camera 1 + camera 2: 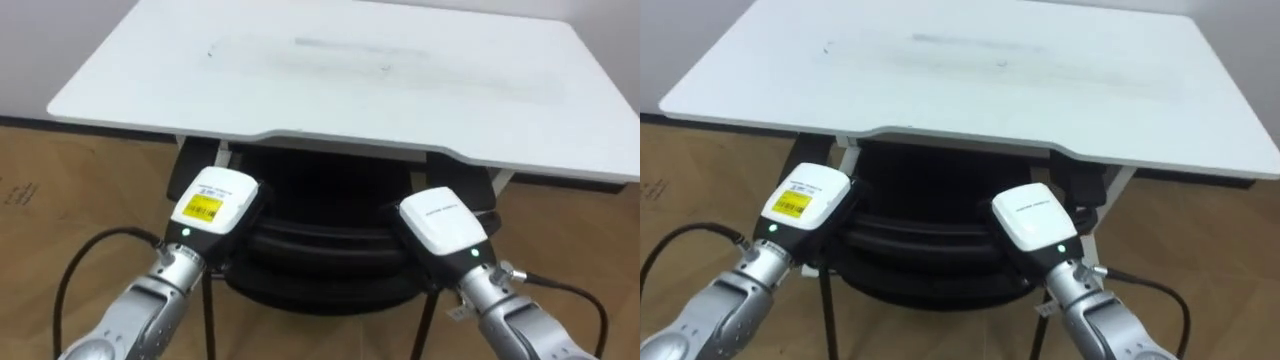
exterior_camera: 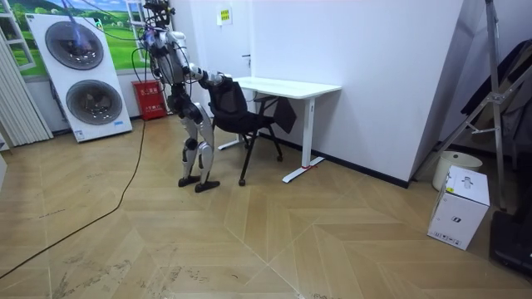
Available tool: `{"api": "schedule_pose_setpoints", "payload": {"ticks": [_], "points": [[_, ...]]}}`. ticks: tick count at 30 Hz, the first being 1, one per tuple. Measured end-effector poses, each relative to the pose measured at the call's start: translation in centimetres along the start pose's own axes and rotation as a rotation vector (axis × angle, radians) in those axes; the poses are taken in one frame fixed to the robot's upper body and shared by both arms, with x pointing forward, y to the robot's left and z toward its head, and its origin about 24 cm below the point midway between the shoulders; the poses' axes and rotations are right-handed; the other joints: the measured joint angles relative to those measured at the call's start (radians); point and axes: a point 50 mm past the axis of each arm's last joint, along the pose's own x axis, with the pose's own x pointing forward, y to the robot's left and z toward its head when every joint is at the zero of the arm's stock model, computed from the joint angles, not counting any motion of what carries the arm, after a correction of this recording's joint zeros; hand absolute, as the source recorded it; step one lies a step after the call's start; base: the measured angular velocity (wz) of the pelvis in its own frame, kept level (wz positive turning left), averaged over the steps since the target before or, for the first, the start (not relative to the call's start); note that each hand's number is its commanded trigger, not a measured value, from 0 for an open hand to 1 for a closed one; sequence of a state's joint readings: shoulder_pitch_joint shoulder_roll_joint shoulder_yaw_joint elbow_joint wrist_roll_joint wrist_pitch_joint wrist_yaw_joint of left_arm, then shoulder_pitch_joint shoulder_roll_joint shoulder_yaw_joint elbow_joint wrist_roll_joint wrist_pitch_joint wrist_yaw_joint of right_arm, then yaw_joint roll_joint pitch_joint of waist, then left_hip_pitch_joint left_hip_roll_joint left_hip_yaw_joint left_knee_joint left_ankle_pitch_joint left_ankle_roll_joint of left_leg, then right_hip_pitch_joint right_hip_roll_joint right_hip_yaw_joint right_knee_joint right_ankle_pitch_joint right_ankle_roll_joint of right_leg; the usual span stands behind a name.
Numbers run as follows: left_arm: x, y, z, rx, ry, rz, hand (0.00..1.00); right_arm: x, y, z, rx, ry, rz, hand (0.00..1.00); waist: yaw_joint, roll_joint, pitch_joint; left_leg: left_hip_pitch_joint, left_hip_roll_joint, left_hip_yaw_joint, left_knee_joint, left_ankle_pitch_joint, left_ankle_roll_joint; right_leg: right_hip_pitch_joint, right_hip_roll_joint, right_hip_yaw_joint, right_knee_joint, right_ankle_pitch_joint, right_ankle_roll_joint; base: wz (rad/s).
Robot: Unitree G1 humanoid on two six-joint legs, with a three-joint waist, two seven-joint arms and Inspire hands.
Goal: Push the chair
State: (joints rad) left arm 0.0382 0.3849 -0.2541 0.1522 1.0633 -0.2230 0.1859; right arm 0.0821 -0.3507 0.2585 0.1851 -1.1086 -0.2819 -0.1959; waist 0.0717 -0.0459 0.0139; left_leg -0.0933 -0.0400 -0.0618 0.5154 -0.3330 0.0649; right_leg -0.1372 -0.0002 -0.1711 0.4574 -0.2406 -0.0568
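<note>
White desk (image 1: 330,80) takes the upper half of my head view, its top bare and its near edge running across the middle of the frame. Just below that edge, in the lower middle, is the black chair (image 1: 320,250). Its curved back faces me and its front goes out of sight beneath the desk top.

My left hand (image 1: 212,203) sits at the lower left of centre, a yellow label on its white back cover, and it rests against the left end of the chair's back. My right hand (image 1: 443,220) is at the lower right of centre, against the right end of the same back. From here I see only the backs of both hands, so I cannot tell whether either one grips the chair or just presses on it.

In the room view the robot stands on the wood floor (image 2: 249,241) in the upper left of the frame. It stands upright with both arms reaching to the chair (image 2: 237,112), which stands between it and the desk (image 2: 291,85). Two stacked washing machines (image 2: 79,79) are at the far left, and a white box (image 2: 459,208) sits at the lower right.
</note>
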Motion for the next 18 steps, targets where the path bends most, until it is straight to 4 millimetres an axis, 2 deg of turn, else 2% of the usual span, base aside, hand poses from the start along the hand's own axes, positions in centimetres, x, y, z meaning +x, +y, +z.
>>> {"api": "schedule_pose_setpoints", "payload": {"ticks": [2, 3, 5, 6, 7, 9, 10, 11, 14, 16, 18], "points": [[0.02, -0.01, 0.01, -0.001, -0.002, 0.0, 1.0, 0.06, -0.01, -0.02, 0.0, 0.0, 0.003, 1.0, -0.003, 0.011, 0.0067, 0.0, 0.015, 0.016, 0.047, -0.025, -0.008, 0.012, 0.006, -0.009, 0.016, -0.012, -0.006, -0.07], [0.02, -0.04, 0.01, -0.002, -0.001, -0.001, 1.0, 0.08, 0.0, -0.04, 0.002, 0.001, 0.004, 1.0, -0.009, 0.011, 0.0076, -0.003, 0.02, 0.033, 0.06, -0.028, -0.011, 0.014, 0.006, -0.01, 0.021, -0.017, -0.004, 0.07], [0.04, -0.34, 0.23, -0.009, -0.001, -0.016, 1.0, -0.05, 0.43, -0.24, 0.009, 0.008, 0.01, 1.0, -0.019, 0.01, 0.0091, -0.015, 0.056, 0.137, 0.13, -0.026, -0.018, 0.023, 0.004, -0.005, 0.039, -0.035, 0.002, 0.13], [0.03, -0.41, 0.28, -0.011, 0.0, -0.022, 1.0, -0.09, 0.53, -0.27, 0.01, 0.008, 0.014, 1.0, -0.02, 0.002, 0.0101, -0.017, 0.06, 0.15, 0.142, -0.025, -0.019, 0.023, 0.004, 0.001, 0.045, -0.038, 0.002, -0.11], [0.04, -0.46, 0.34, -0.011, 0.0, -0.026, 1.0, -0.08, 0.55, -0.29, 0.012, 0.011, 0.016, 1.0, -0.013, 0.009, 0.0054, -0.014, 0.061, 0.153, 0.143, -0.026, -0.021, 0.021, 0.004, 0.008, 0.049, -0.039, 0.003, -0.24], [0.06, -0.3, 0.27, -0.009, 0.001, -0.013, 1.0, 0.14, 0.33, -0.32, 0.009, 0.008, 0.009, 1.0, -0.012, 0.005, 0.0067, -0.005, 0.057, 0.155, 0.097, -0.032, -0.03, 0.006, 0.005, 0.017, 0.047, -0.034, 0.002, -0.18], [0.06, -0.18, 0.24, -0.002, 0.001, -0.002, 1.0, 0.25, 0.2, -0.29, 0.007, 0.005, 0.004, 1.0, -0.012, -0.001, 0.0028, 0.009, 0.049, 0.162, 0.042, -0.034, -0.022, -0.007, 0.007, 0.03, 0.042, -0.021, 0.004, -0.18], [0.05, -0.15, 0.2, -0.001, 0.003, 0.004, 1.0, 0.33, 0.11, -0.26, 0.005, 0.004, 0.0, 1.0, -0.003, -0.006, 0.0019, 0.019, 0.041, 0.174, -0.001, -0.014, 0.013, -0.017, 0.005, 0.041, 0.033, -0.001, -0.003, -0.21], [-0.27, -0.29, 0.13, -0.008, 0.015, 0.004, 1.0, 0.39, 0.03, -0.12, -0.005, -0.003, 0.001, 1.0, 0.025, -0.005, -0.0013, 0.048, 0.04, 0.216, -0.074, 0.018, 0.014, -0.021, 0.014, 0.08, -0.004, 0.032, -0.004, -0.4], [-0.48, -0.32, 0.11, -0.01, 0.02, 0.009, 1.0, 0.42, -0.11, -0.05, -0.011, -0.008, 0.001, 1.0, 0.037, 0.0, -0.0049, 0.055, 0.04, 0.228, -0.104, 0.028, 0.011, -0.021, 0.022, 0.093, -0.034, 0.053, -0.007, -0.3], [-0.62, -0.32, 0.12, -0.012, 0.022, 0.015, 1.0, 0.39, -0.25, 0.03, -0.02, -0.012, -0.004, 1.0, 0.035, 0.005, -0.0075, 0.059, 0.041, 0.239, -0.13, 0.042, 0.012, -0.021, 0.024, 0.097, -0.061, 0.072, -0.007, -0.19]]}}
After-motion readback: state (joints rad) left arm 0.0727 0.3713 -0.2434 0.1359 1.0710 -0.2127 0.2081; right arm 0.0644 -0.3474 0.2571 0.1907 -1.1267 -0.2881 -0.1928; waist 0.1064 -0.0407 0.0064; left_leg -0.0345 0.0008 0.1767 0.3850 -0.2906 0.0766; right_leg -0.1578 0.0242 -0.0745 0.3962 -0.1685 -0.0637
